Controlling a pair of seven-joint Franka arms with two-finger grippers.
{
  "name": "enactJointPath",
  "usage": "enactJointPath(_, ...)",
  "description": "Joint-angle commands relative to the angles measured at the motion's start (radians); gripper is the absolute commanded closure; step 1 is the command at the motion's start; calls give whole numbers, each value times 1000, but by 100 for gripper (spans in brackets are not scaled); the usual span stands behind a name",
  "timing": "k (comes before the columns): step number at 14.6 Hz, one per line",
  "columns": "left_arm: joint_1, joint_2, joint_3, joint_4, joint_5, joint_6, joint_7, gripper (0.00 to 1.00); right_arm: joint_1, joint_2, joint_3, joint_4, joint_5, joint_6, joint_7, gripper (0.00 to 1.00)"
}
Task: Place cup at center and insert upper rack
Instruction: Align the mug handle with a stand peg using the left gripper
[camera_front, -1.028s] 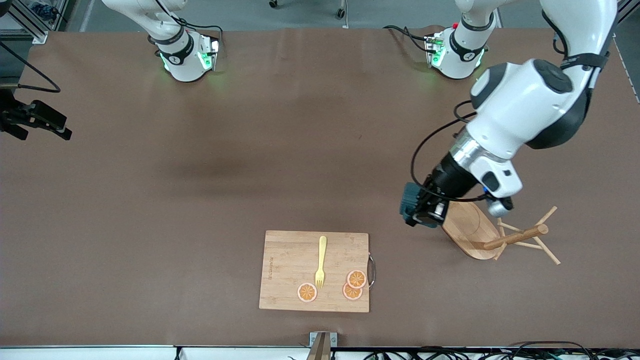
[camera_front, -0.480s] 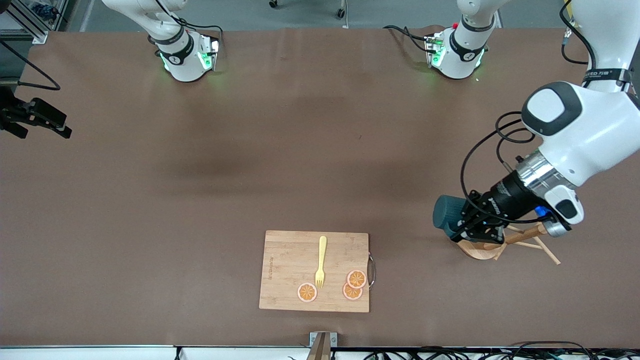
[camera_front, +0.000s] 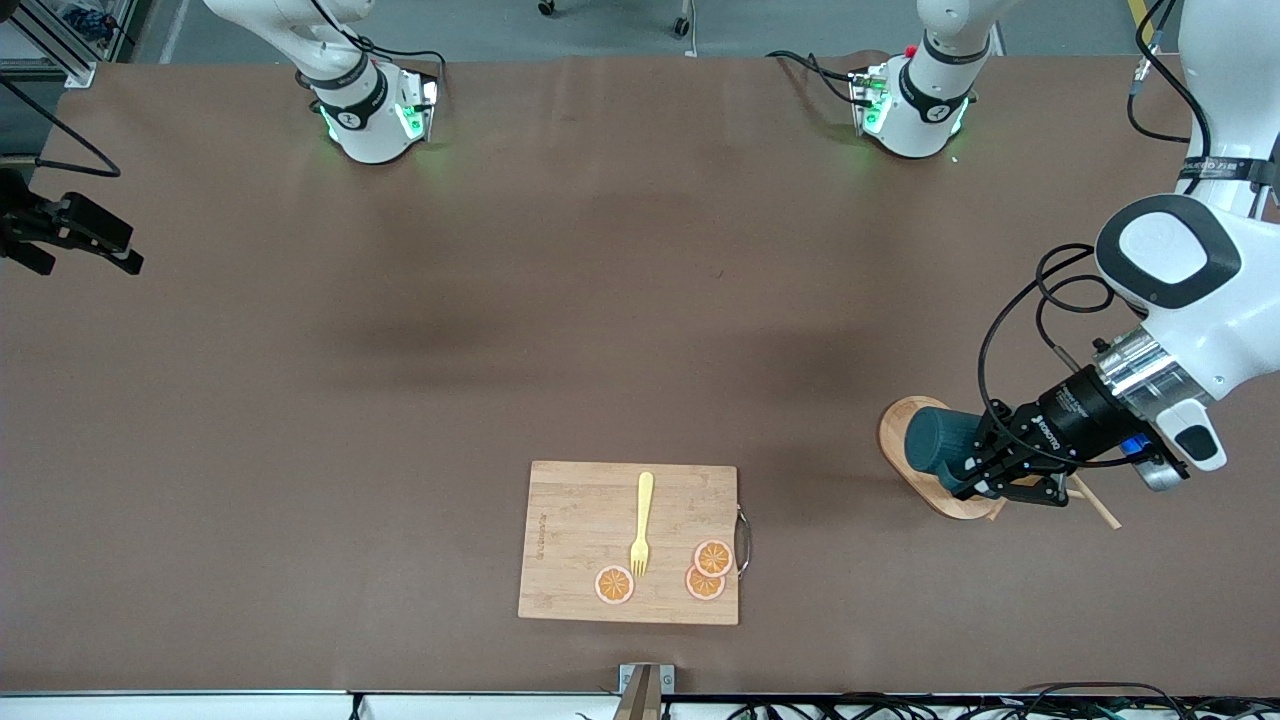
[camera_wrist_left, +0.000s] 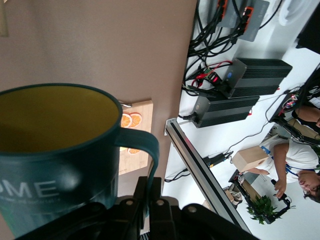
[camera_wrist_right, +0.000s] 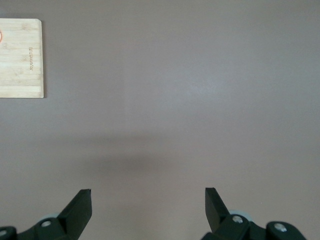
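Your left gripper (camera_front: 985, 470) has the cup (camera_front: 938, 442) pinched by its handle, lower right of the front view.

It's tipped on its side in the air over the rack's (camera_front: 905, 462) base. Your right gripper (camera_wrist_right: 148, 207) waits with its fingers spread wide over bare table (camera_front: 500, 300). The board (camera_front: 580, 540) sits at bottom center.

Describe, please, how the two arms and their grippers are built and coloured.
Both arms are glossy white with dark joint bands and green-lit bases. The left arm has a silver wrist ring, looping black cables and a black left gripper. The right gripper has black, wedge-shaped fingers.
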Motion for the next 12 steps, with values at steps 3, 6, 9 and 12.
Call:
enactJointPath(3, 29, 6, -19, -50, -25, 8, 51, 100, -3, -34, 8, -38, -12, 11, -8, 0)
enactJointPath(6, 59, -8, -18, -97, -23, 2, 83, 100, -3, -34, 6, -38, -14, 11, -9, 0)
enactJointPath(9, 96, -29, -19, -111, -23, -58, 97, 100, -3, -34, 8, -38, -14, 11, -9, 0)
enactJointPath(12, 121, -35, -21, -108, -23, -92, 131, 100, -5, -34, 8, -38, -14, 6, -8, 0)
